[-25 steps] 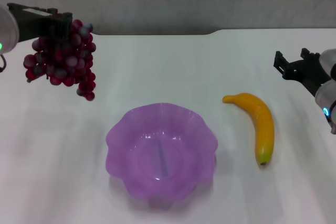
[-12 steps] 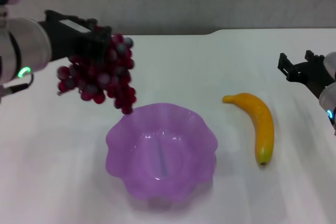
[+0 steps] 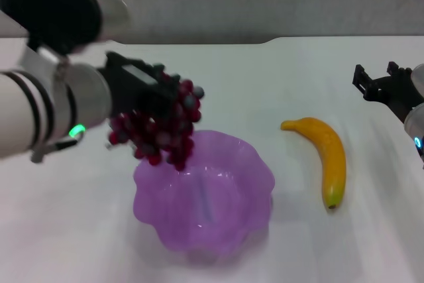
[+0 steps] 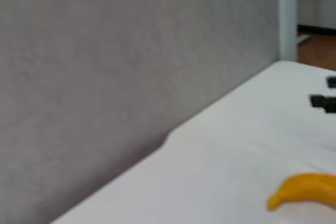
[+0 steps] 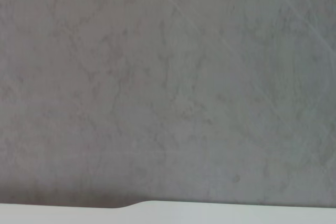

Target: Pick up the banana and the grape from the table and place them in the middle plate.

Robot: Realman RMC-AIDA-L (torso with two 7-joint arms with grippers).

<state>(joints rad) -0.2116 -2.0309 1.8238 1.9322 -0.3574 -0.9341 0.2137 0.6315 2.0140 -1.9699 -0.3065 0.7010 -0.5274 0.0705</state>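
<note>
The left tool (image 3: 173, 101) is clenched on the grape (image 3: 159, 127), gripping the bunch near its top so that the dark red berries hang down from the black fingers. The bunch is in the air over the left rear rim of the middle plate (image 3: 218, 226), its lowest berries overlapping the scalloped edge in the head view; whether they touch the rim cannot be told. The left forearm reaches in from the robot's left, above the surface (image 3: 79, 230).

The purple dish stands near the middle of the white surface, with nothing lying in its hollow. The banana (image 3: 327, 157) lies flat on the surface to the right of the dish, apart from it, its greenish tip toward the near edge. In the left wrist view one yellow end of the banana (image 4: 307, 190) shows.

The right tool (image 3: 377, 86) hangs at the right edge, beyond the banana and clear of it; its fingers are spread
</note>
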